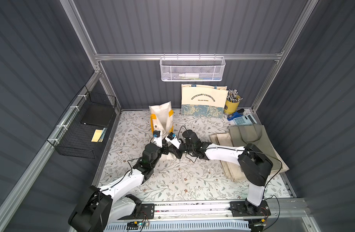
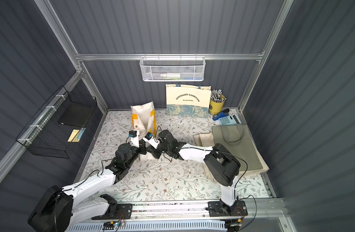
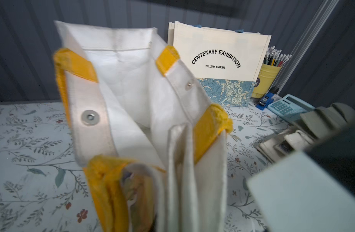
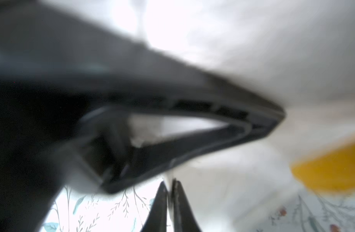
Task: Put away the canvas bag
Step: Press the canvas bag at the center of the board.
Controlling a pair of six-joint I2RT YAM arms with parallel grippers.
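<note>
My right jaws pinch the open canvas bag (image 1: 161, 115), left jaws pressed together; pencils (image 1: 232, 94) stand in the cup (image 1: 230, 107) at two o'clock, folded bags (image 1: 250, 138) at three.

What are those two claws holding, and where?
The canvas bag, at the rim end nearest the robot: the left gripper is shut on it; the right gripper seems to pinch a thin fabric edge.

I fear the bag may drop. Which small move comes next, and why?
Probably open the right gripper and draw it back: the left gripper looks shut on the near rim of the canvas bag, so it may hold it alone.
</note>
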